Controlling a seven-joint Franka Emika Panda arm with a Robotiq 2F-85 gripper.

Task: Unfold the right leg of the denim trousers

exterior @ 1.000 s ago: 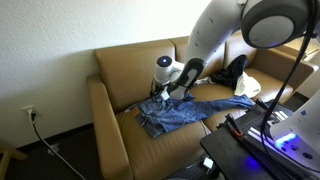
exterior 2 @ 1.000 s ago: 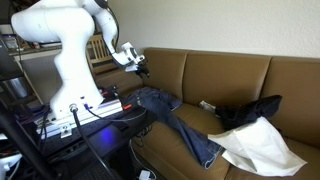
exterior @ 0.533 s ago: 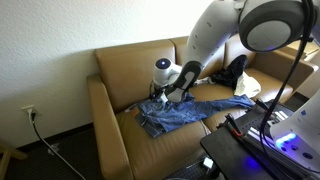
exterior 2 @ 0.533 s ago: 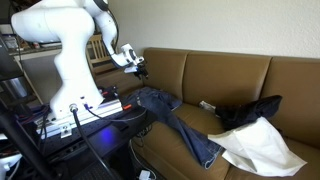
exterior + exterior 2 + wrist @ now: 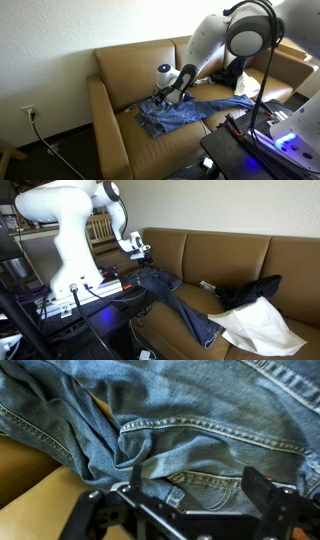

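Observation:
The denim trousers (image 5: pixel 185 111) lie spread on the tan couch (image 5: pixel 115 75), mid-blue and faded; they also show in an exterior view (image 5: pixel 175 298), one leg reaching toward the front edge. In the wrist view the denim (image 5: pixel 190 430) fills the frame with seams, a back pocket and folds. My gripper (image 5: pixel 163 93) hangs just above the trousers' waist end, also seen in an exterior view (image 5: pixel 143 255). In the wrist view its jaws (image 5: pixel 198 488) stand wide apart over the pocket with nothing between them.
A black bundled item (image 5: pixel 255 289) and a white cloth (image 5: pixel 258 328) lie on the couch's far side. The robot's base with cables and a lit panel (image 5: pixel 265 130) stands in front of the couch. A wall outlet (image 5: pixel 30 113) is beside the armrest.
The arm has come down and the gripper has moved closer to the trousers' waist end. The trousers have not moved.

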